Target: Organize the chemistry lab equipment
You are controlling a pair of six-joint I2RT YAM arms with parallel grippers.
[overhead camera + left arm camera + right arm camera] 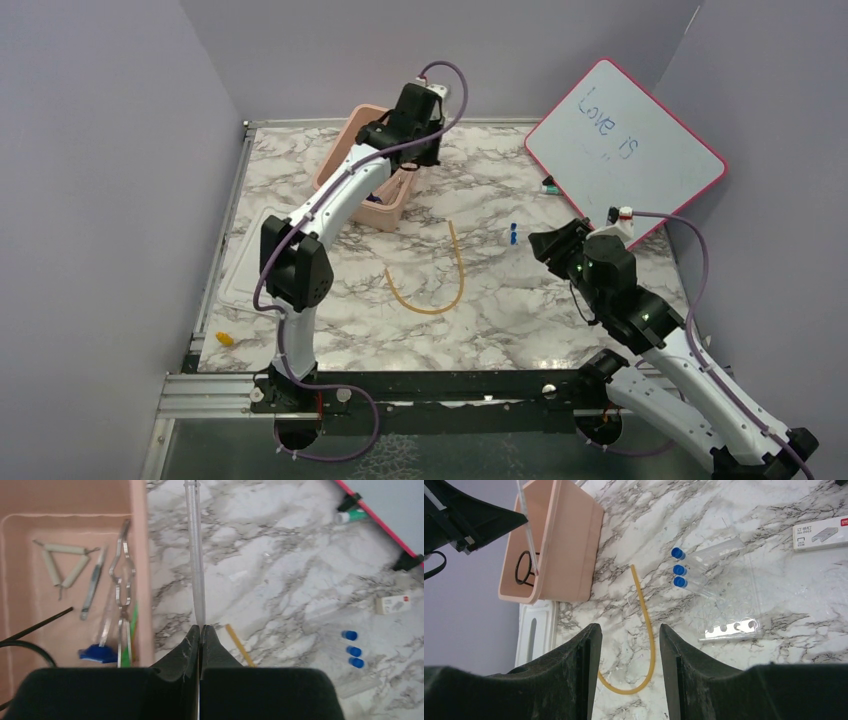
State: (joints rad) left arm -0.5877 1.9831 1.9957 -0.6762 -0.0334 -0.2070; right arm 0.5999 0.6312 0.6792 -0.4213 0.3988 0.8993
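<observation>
One clear pipette pinched in L claw; R claw agape.

The whiteboard at the far right carries the handwritten blue words "Love is". The small white box near it shows "0012"; its other print is too small to read.
</observation>
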